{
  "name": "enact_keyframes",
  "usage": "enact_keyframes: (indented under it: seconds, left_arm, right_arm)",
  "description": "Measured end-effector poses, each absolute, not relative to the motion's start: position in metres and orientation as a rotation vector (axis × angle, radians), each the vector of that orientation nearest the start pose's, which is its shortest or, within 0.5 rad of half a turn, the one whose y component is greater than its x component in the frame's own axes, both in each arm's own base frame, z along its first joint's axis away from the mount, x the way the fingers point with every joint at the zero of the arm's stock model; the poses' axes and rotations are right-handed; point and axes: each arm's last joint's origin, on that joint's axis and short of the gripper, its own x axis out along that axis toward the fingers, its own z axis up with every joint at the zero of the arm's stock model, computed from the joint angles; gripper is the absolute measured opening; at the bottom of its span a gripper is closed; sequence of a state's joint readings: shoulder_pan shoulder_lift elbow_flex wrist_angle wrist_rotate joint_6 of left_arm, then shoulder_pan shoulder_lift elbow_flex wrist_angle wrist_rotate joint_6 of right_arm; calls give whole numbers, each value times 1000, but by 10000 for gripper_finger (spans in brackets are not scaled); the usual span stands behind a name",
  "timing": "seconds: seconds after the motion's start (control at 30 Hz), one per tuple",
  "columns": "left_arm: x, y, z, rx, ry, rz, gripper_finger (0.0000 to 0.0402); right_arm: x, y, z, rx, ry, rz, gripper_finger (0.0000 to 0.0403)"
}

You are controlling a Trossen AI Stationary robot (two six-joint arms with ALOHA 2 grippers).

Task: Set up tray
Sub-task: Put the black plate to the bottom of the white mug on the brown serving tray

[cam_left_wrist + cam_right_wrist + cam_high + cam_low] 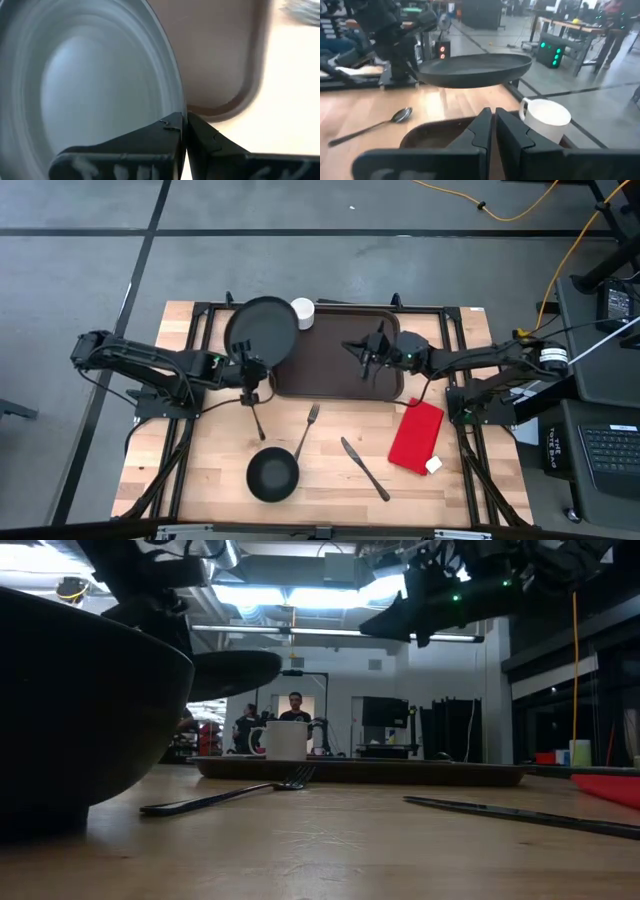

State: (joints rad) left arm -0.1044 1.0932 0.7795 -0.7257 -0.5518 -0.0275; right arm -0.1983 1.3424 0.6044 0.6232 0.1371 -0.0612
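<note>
The tray [335,365] is lying flat at the far middle of the wooden table [200,470], its inside bare but for a white mug. All positions below are taken from this tray.

The left gripper [249,365] is sitting just off the tray's left edge, its fingers [170,131] clamped together on the rim of a round black plate [263,330]. The plate is hanging clear of the table, as the low view [232,670] and right wrist view [476,70] confirm, and it is overlapping the tray's far-left corner from above. The left wrist view is showing the plate's rim pinched between the fingers, with the tray's rounded corner [235,100] beyond.

The right gripper [368,352] is hovering over the right half of the tray, carrying nothing; its fingers [482,130] are resting together with only a thin slit between them.

The white mug [302,312] is standing inside the tray's far-left corner, beside the plate. A spoon [256,418] is lying near the tray's near-left corner. A fork [307,430] and a knife [365,468] are lying on the wood on the near side of the tray. A black bowl [272,476] is sitting farther toward the near edge of the table, left of the knife. A red napkin [416,436] is lying off the tray's near-right corner.
</note>
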Motion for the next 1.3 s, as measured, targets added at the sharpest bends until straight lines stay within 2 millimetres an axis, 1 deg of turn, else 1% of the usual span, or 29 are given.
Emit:
enact_keyframes:
  seconds: [0.07,0.23,0.37,0.47,0.6,0.77,0.93,1.13,1.3]
  left_arm:
    - [201,-14,238,346,975,378,2]
    - [209,-34,233,384,939,277,2]
    - [220,-49,226,417,922,133,2]
    - [229,-55,221,455,907,31,2]
    - [237,-53,221,469,910,-11,2]
    - [245,-47,225,435,909,-57,2]
    - [254,-41,214,394,961,-106,2]
    - [261,-37,201,427,1016,-110,2]
    - [263,-30,197,418,1035,-93,2]
  right_arm:
    - [270,-57,230,-58,135,-344,30]
    - [269,-56,230,-66,146,-443,30]
    - [269,-56,231,-66,141,-449,30]
    - [269,-56,231,-66,139,-449,30]
    - [269,-56,231,-63,138,-449,30]
    - [270,-53,231,-70,138,-433,30]
    - [270,-53,231,-86,141,-428,30]
    - [270,-53,231,-86,141,-428,30]
    - [270,-53,231,-86,142,-429,30]
